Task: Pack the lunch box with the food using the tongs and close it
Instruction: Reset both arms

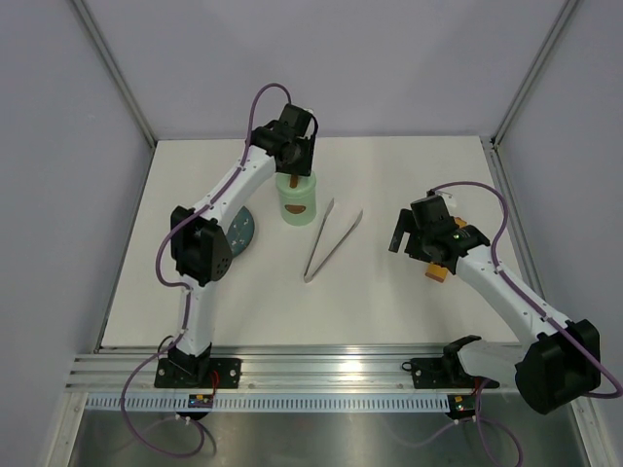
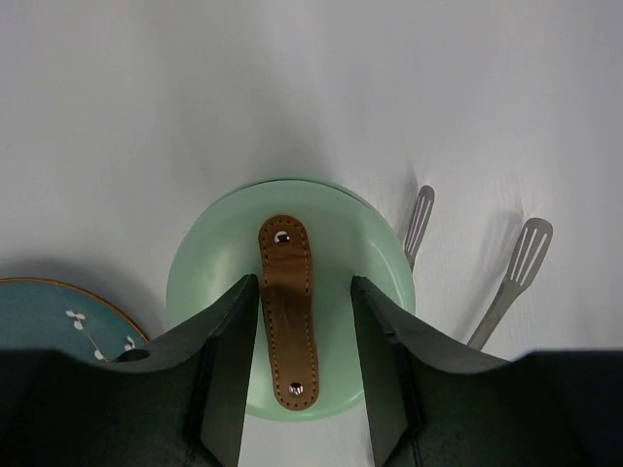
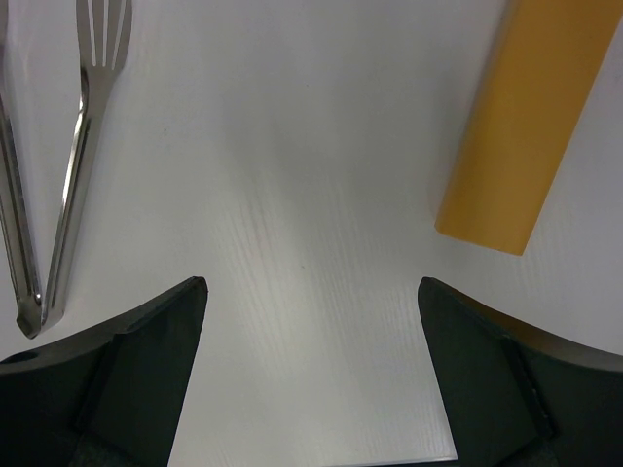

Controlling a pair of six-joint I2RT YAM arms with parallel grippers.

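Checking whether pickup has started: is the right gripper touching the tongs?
Apart. The top view shows bare table between the open right gripper and the tongs.

Top view: plate (image 1: 245, 230) mostly hidden behind left arm (image 1: 204, 243), only its right sliver shows. Left gripper (image 1: 293, 175) covers far part of lid (image 1: 304, 191); inside of box (image 1: 298, 210) hidden under lid. Strip (image 1: 435, 273) mostly under right arm (image 1: 467, 258), one end shows.

Left wrist view: plate cut by left edge and a finger (image 2: 219, 389); tongs (image 2: 419, 219) lower half hidden behind other finger. Fingers touching handle (image 2: 287, 311) or not: can't tell.

Right wrist view: tongs cut by top and left edges, strip by top edge.
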